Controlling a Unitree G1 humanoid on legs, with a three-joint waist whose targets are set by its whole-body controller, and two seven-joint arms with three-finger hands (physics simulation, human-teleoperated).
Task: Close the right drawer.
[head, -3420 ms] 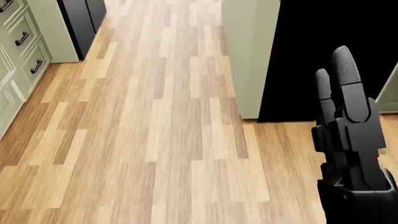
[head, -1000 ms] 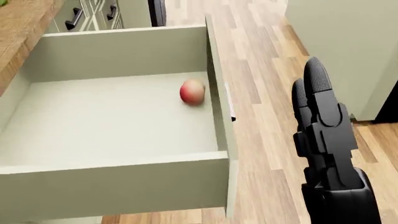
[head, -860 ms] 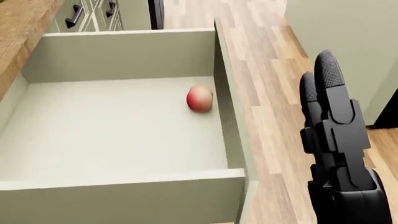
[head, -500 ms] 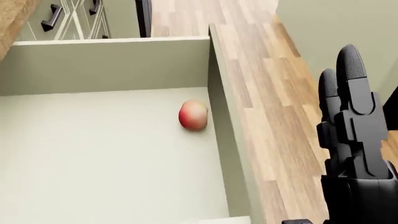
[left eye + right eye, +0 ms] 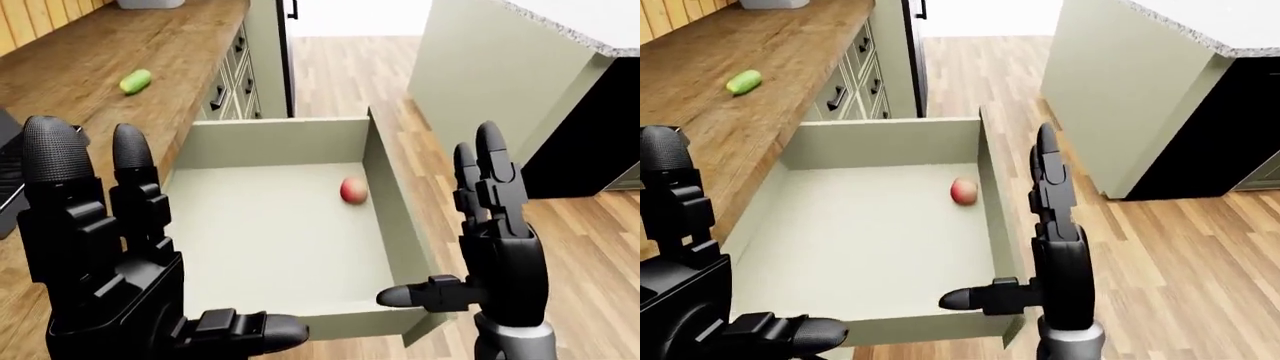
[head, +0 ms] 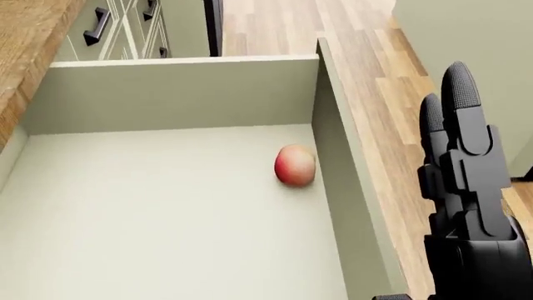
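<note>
Since half a second ago the head camera has shifted, so the drawer's far wall and the apple now sit lower and further right in the head view. At nine o'clock in the left-eye view the left hand [image 5: 110,255] stands upright with fingers spread apart, holding nothing; its lower part is cut off by the frame. On the wooden counter [image 5: 110,52] at eleven o'clock lies a small green vegetable [image 5: 135,81], too small to identify. The right drawer [image 5: 285,142] is pulled fully out at the centre, with a red apple [image 5: 353,190] inside near its right wall. At four o'clock the right hand [image 5: 490,247] is raised just beside the drawer's front panel, fingers straight, thumb out, gripping nothing; whether it touches the panel cannot be told.
</note>
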